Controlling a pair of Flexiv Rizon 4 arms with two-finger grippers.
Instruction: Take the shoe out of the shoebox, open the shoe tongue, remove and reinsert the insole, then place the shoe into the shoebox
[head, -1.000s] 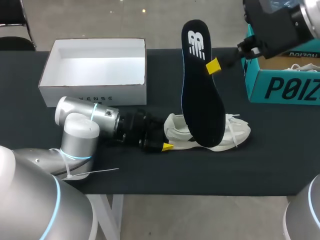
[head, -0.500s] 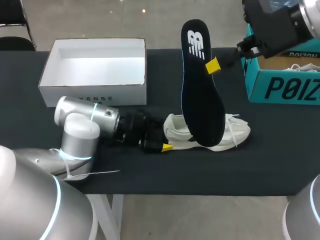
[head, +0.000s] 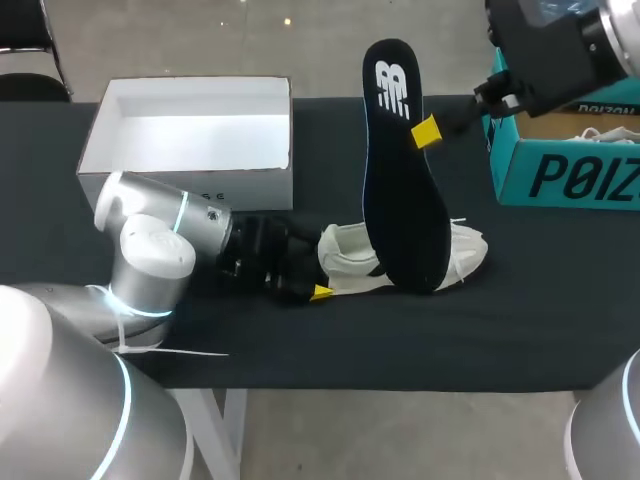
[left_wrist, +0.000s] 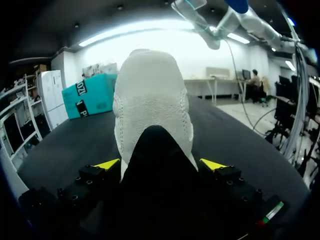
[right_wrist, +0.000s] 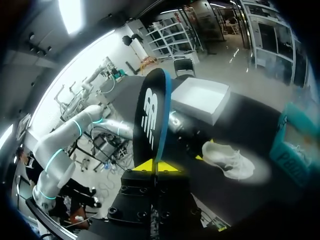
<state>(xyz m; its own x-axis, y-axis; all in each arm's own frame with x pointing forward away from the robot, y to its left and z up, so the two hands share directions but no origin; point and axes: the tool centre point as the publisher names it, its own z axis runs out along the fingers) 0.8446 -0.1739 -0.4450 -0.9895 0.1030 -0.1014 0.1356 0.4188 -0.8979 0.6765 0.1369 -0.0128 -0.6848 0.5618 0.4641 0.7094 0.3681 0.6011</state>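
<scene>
**Clerk:** Markings first?

**Inspector:** The black insole (head: 403, 190) carries a white logo (head: 392, 90) near its upper end. The teal box (head: 560, 175) at the right edge of the tabletop (head: 560, 310) bears large dark lettering on its front wall. The white shoebox (head: 180, 195) has small faint print on its front wall. None of it is recorded.

**Clerk:** Right gripper?

**Inspector:** The right gripper (head: 427, 131) is pinching the insole by one long edge. In the right wrist view its yellow tips (right_wrist: 155, 166) are pressed together on that edge. The insole is held up on end above the tabletop. From the head view its lower end covers the middle of the shoe (head: 350, 262).

**Clerk:** Left gripper?

**Inspector:** The left gripper (head: 320, 292) lies low at the heel. In the left wrist view its fingers (left_wrist: 107, 164) stand spread to the heel's width, one against each side, clamping the shoe (left_wrist: 150, 110).

**Clerk:** Location of the shoe?

**Inspector:** It is on the tabletop, just in front of the white shoebox's right corner. The toe points toward the teal box. The shoebox stands open behind the left arm, and the teal box is well apart to the right.
</scene>
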